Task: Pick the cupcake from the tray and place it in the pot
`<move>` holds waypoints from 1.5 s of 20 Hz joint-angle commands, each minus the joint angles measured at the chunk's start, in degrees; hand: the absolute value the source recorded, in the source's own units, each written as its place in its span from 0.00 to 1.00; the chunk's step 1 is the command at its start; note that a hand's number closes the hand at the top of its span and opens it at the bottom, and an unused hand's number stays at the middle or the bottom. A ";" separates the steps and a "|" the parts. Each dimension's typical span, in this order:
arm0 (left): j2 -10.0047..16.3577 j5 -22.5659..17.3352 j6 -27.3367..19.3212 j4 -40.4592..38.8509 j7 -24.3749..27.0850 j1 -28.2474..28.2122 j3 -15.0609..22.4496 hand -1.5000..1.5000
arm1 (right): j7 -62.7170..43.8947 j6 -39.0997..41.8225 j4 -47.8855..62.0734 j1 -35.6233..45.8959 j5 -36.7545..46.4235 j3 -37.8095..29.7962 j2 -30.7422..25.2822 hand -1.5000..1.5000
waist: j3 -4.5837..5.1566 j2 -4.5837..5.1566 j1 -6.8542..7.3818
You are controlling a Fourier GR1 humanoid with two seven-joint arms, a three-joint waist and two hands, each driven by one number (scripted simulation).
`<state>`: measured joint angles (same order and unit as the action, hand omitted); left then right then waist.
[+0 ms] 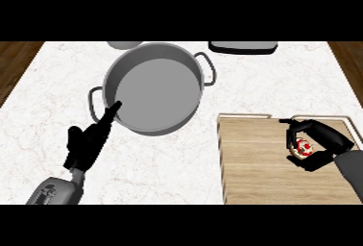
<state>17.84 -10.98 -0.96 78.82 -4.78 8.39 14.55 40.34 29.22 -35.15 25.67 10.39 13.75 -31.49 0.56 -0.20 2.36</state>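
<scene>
Over tray — rt robot hand half-hides cupcake.

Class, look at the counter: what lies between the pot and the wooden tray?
Nothing. In the head view, only a bare strip of the white marble counter separates the pot from the wooden tray.

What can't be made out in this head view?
- The cupcake: mostly hidden by the right hand curled round it; whether it is lifted off the tray is unclear.
- The grey round thing and dark-rimmed item: cut off by the head view's top edge.
- The left hand: whether its fingertip touches the pot is unclear.
</scene>
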 commanded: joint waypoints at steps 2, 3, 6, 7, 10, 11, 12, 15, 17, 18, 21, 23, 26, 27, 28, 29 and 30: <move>-2.04 -0.30 2.42 -0.89 -1.33 1.97 2.83 0.50 | 1.55 8.00 3.15 10.03 -3.13 -0.42 6.12 1.00 | -1.14 3.11 4.96; -1.54 -0.24 3.76 0.11 -0.43 1.42 3.57 0.50 | 0.43 7.00 3.49 11.78 -3.78 -1.04 6.84 1.00 | -1.25 3.57 6.92; -2.41 0.38 2.36 -0.65 -1.92 3.58 3.30 0.50 | 1.34 6.67 5.43 16.50 -5.74 -2.60 8.83 1.00 | -1.24 3.60 5.94; -1.54 0.31 2.86 -0.70 -1.18 2.53 2.89 0.50 | 2.55 5.68 5.54 17.69 -5.15 -2.69 7.55 1.00 | -1.20 3.52 6.23; -2.35 0.32 2.91 -0.94 -1.42 2.09 3.50 0.50 | 5.55 4.36 6.87 19.22 -4.83 -2.45 8.51 1.00 | -1.13 3.41 5.43; -3.38 0.25 2.15 -0.94 -3.14 4.09 3.51 0.50 | 3.56 5.94 7.68 22.56 -5.62 -2.90 8.68 1.00 | -1.07 3.40 5.34; -3.30 0.77 1.91 -0.98 -2.17 2.91 3.67 0.50 | 5.87 4.32 8.21 21.81 -5.48 -3.00 9.17 1.00 | -1.07 3.29 5.10; -2.32 0.12 2.92 -2.63 -2.14 3.52 2.23 0.50 | 9.04 1.29 8.79 23.84 -2.99 -1.35 8.82 1.00 | -0.94 3.04 3.95; -2.00 0.17 3.59 -1.50 -1.50 2.05 2.72 0.50 | 10.64 1.80 9.86 25.34 -2.41 -1.13 6.62 1.00 | -0.93 2.88 4.21; -3.27 0.58 2.20 -1.21 -2.39 2.81 3.02 0.50 | 10.30 -0.33 10.17 26.96 -1.74 -0.78 7.54 1.00 | -0.94 2.93 4.43; -4.26 1.28 1.38 -0.92 -2.92 2.45 3.72 0.50 | 12.57 -1.65 11.62 29.66 -1.04 -0.75 6.66 1.00 | -0.85 2.54 3.39; -2.53 0.44 2.07 -1.49 -2.69 3.18 1.39 0.50 | 14.13 -5.41 11.85 31.49 -0.02 -0.46 7.38 1.00 | -0.83 2.64 3.57; -3.00 1.35 1.89 -3.67 -0.62 1.31 1.52 0.50 | 15.28 -8.01 12.71 33.82 1.39 0.46 9.19 1.00 | -0.69 2.05 2.20; -3.46 0.81 1.63 -1.66 -3.31 3.22 1.59 0.50 | 16.22 -8.69 13.88 34.89 1.85 0.23 7.55 1.00 | -0.76 2.28 2.67; -2.12 0.56 2.90 -2.00 -0.70 0.01 1.10 0.50 | 14.80 -7.85 14.27 36.95 2.01 0.50 8.41 1.00 | -0.68 2.02 2.85; -2.33 1.09 3.31 -1.54 -1.95 0.69 2.22 0.50 | 14.86 -8.34 15.46 37.91 2.14 0.23 8.07 1.00 | -0.70 2.12 2.82; -1.88 0.36 2.95 -0.20 -3.60 1.71 0.94 0.50 | 13.30 -10.38 16.62 39.26 2.86 0.60 10.47 1.00 | -0.69 1.89 2.66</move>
<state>16.52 -9.82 0.82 79.14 -6.07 10.53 14.76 50.13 17.76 -21.71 60.64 11.76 14.01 -22.97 -0.55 1.69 5.46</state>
